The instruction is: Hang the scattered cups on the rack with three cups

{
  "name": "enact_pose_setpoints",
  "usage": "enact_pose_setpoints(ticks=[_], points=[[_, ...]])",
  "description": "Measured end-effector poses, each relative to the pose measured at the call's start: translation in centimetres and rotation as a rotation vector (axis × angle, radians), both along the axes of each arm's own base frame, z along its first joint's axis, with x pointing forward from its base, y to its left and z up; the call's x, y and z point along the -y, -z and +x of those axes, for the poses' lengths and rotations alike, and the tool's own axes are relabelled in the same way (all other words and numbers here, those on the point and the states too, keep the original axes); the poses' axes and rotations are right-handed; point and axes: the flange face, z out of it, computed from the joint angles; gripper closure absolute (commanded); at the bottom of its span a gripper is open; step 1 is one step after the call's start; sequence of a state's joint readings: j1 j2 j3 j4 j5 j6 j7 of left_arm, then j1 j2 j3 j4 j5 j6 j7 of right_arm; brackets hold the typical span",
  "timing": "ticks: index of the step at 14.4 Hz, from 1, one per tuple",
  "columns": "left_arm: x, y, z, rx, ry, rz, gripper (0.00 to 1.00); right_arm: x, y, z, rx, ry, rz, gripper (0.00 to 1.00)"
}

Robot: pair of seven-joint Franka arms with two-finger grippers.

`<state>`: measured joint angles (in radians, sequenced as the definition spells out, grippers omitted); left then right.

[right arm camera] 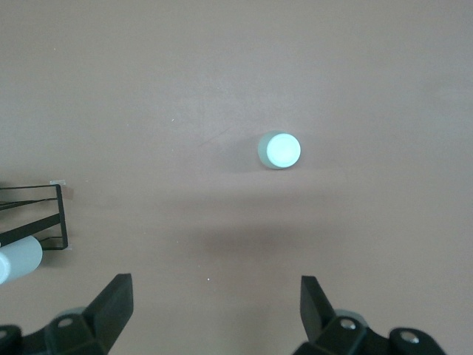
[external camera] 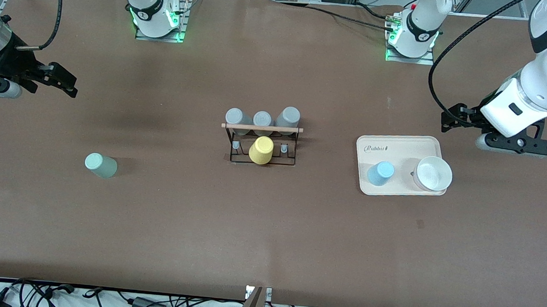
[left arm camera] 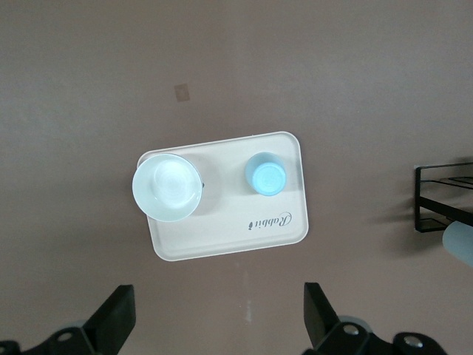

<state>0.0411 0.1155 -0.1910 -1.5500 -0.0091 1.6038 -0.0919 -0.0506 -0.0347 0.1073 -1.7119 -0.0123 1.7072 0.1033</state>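
Observation:
The pale mint green cup (external camera: 100,165) stands upside down on the bare table toward the right arm's end; it also shows in the right wrist view (right arm camera: 279,150). The light blue cup (external camera: 380,173) stands upside down on the cream tray (external camera: 400,143); it also shows in the left wrist view (left arm camera: 264,174). The black wire rack (external camera: 259,161) with a wooden rod (external camera: 262,127) stands mid-table. My right gripper (external camera: 71,86) is open and empty over bare table, apart from the mint cup. My left gripper (external camera: 449,120) is open and empty over the table beside the tray.
Three grey cups (external camera: 262,118) and a yellow cup (external camera: 261,150) sit on the rack. A white bowl (external camera: 433,173) sits on the tray beside the blue cup. Part of the rack shows in the left wrist view (left arm camera: 443,200) and the right wrist view (right arm camera: 44,214).

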Motion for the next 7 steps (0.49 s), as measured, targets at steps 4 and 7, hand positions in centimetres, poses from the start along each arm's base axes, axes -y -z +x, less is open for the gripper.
enact_pose_setpoints(ticks=[4,7], points=[[-0.47,0.05,0.06,-0.003,-0.010,-0.013,0.00,0.01,0.13,-0.18,-0.017,0.000,-0.001,0.00],[-0.47,0.07,0.06,-0.004,-0.010,-0.013,0.00,0.01,0.10,-0.18,-0.016,0.000,-0.001,0.00]])
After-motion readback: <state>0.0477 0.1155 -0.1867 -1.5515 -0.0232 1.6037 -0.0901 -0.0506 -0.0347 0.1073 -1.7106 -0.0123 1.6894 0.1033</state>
